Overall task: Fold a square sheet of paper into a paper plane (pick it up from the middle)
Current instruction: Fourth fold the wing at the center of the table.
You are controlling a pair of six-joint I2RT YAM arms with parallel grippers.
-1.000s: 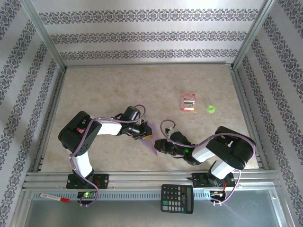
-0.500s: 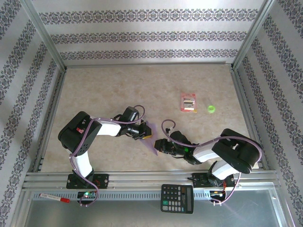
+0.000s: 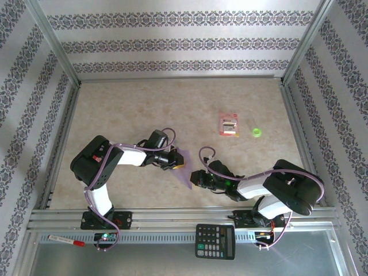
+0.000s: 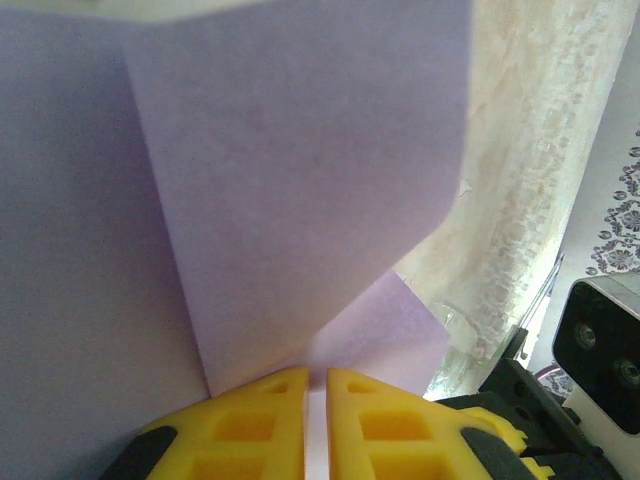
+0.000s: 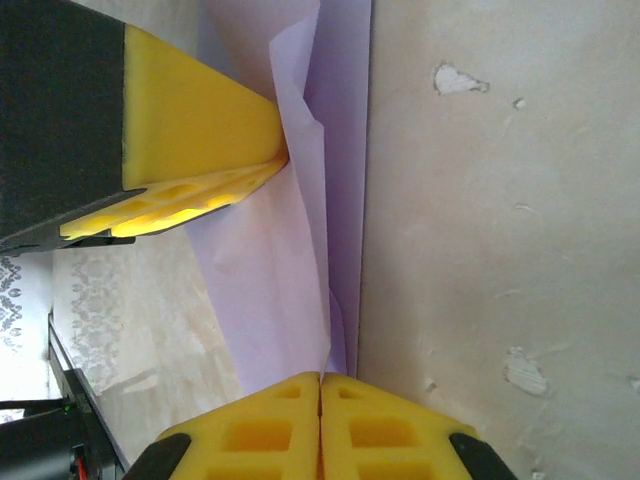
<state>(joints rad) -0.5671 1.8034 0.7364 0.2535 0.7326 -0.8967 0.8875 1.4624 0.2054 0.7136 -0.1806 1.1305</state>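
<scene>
Found lavender sheet [image 3: 185,167] mid-bench, toward the near edge, strung between both claws. Partly folded: from left wrist, noted lavender sheet [image 4: 300,180] as one flap with a straight crease lying over a wider layer. Cannot tell whether its lower edge touches the bench [image 3: 126,109].

Gripped from the left by left claw [image 3: 176,163]. Close up, left claw [image 4: 317,372] nearly pressed together, with a sliver of paper running in between the yellow fingers.

Gripped at the near-right end by right claw [image 3: 195,177]. Close up, right claw [image 5: 320,378] pressed tight together on a paper edge. Layers of lavender sheet [image 5: 285,280] rising away toward left claw [image 5: 280,158], clamped farther along.

Well apart, far right: red-and-white packet [image 3: 229,124], small green ring [image 3: 256,133] just right of it.

On near metal rail: calculator [image 3: 215,241] by right arm's base, red-capped marker [image 3: 66,240] by left.
</scene>
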